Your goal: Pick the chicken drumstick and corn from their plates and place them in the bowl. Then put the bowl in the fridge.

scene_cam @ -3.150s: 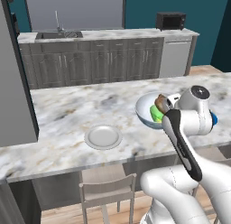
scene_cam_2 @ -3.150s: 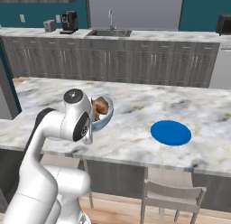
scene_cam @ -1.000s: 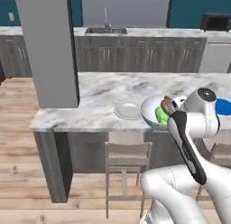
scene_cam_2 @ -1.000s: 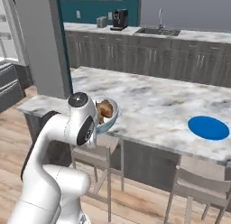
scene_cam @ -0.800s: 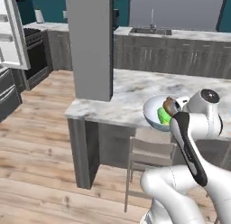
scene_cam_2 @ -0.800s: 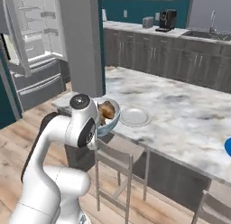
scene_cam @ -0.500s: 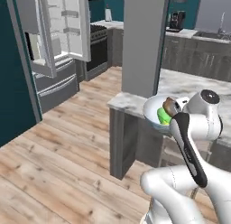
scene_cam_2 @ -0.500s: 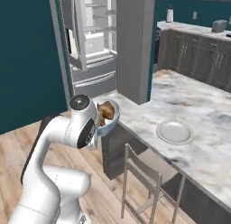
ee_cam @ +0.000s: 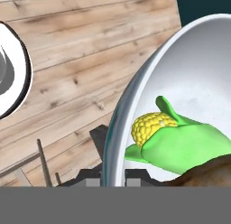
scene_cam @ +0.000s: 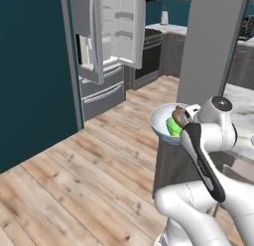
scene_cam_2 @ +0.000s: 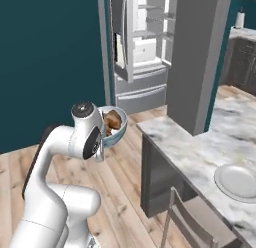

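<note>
The gripper (ee_cam: 113,175) is clamped narrow on the rim of the bowl (ee_cam: 189,74), one finger on each side of the wall. The bowl hangs off the jaws in the air, above the wood floor (scene_cam: 74,175) and clear of the marble counter (scene_cam_2: 200,152). Inside it, just past the jaws, lies the chicken drumstick, with the corn touching it on the far side.

The fridge (scene_cam_2: 142,47) stands well ahead of the jaws with its doors open and white shelves showing.

Risks: it is a one-sided pinch on a glossy rim, so the bowl could rotate or slip in the jaws if the base jolts. A tilt would roll the corn or drumstick out. On approach the bowl could clip the grey pillar (scene_cam: 208,46) or an open fridge door (scene_cam: 89,36). A shelf gap that is too low may catch the rim.
</note>
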Robot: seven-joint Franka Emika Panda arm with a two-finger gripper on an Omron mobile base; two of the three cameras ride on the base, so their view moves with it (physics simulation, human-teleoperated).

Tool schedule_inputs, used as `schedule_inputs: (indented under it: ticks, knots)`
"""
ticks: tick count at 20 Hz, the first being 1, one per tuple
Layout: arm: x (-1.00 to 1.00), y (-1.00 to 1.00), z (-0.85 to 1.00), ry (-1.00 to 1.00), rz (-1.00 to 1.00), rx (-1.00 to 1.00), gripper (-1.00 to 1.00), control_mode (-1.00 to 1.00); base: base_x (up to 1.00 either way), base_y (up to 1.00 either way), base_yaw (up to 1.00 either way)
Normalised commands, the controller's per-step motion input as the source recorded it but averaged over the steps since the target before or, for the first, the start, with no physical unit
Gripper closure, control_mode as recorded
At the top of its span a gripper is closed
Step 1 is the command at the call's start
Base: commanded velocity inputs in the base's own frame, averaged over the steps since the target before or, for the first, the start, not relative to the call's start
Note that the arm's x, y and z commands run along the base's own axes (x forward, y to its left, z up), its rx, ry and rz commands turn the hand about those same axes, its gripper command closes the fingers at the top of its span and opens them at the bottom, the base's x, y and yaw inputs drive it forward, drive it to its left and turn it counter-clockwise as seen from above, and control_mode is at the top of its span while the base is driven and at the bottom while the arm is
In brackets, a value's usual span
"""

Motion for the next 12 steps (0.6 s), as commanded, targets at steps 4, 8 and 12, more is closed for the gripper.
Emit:
schedule_inputs:
  ticks: [4,8,12]
  knots:
    - [0.0,0.0,0.0,0.0,0.0,0.0,1.0,1.0,0.81,0.21,0.02]
    - [0.0,0.0,0.0,0.0,0.0,0.0,1.0,1.0,0.76,0.33,0.0]
    - [0.0,0.0,0.0,0.0,0.0,0.0,1.0,1.0,0.7,0.35,-0.02]
